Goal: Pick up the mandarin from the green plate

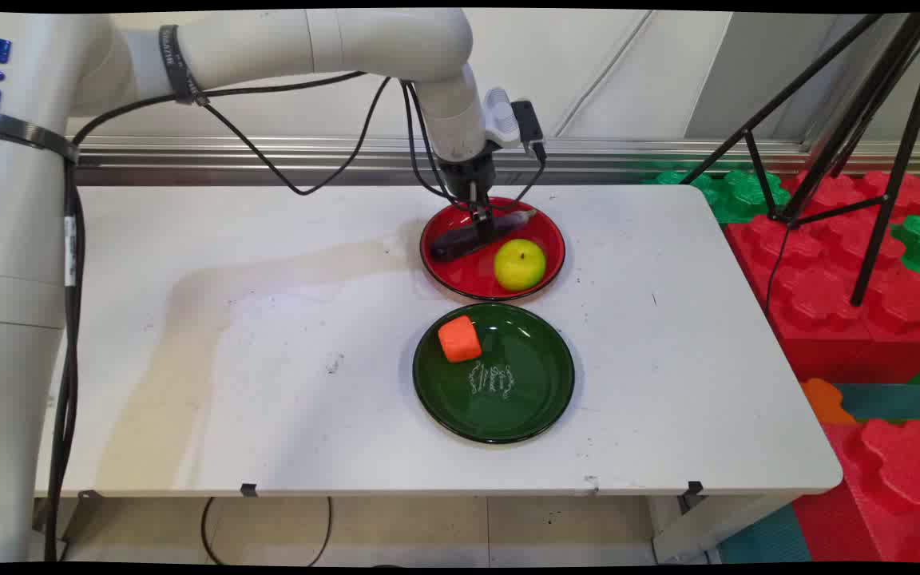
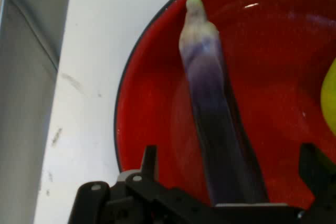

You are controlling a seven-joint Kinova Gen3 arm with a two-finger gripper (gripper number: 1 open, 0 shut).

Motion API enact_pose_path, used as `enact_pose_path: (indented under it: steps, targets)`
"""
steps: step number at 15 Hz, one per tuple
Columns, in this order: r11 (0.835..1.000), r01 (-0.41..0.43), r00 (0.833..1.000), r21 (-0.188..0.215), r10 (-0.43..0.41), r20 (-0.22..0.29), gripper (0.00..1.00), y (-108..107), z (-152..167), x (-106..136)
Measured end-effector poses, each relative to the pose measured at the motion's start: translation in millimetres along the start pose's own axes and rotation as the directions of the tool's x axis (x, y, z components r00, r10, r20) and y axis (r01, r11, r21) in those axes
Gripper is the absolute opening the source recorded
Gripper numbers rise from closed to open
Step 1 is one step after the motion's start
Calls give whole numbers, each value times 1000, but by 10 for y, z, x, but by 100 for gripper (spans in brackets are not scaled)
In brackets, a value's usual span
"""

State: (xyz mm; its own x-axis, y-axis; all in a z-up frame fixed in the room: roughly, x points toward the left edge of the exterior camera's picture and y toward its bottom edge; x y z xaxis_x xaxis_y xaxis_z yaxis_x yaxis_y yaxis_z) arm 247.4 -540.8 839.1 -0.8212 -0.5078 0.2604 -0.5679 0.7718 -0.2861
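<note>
Apparently the black two-finger end effector (image 1: pixel 482 226) hovered open over the long purple eggplant (image 1: pixel 476 235) in the glossy red plate (image 1: pixel 544 231), upper centre.

Red plate (image 1: pixel 544 239); dark purple eggplant (image 1: pixel 460 238); yellow-green apple (image 1: pixel 519 264); dark green plate (image 1: pixel 536 391); orange block (image 1: pixel 459 339).

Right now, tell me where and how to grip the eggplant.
Grip the eggplant across its narrow middle, coming straight down from above. It lies flat and long in the red plate, and the apple crowds one side, so the pincer should straddle its width.
</note>
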Motion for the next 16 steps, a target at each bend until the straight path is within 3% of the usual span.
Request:
enact_pose_path:
  steps: [10,16]
  targets:
    - [1000,21,994,2,-21,-108,100,-22,-608,-121]
    - [999,46,973,-21,-49,-224,100,226,-1261,-448]
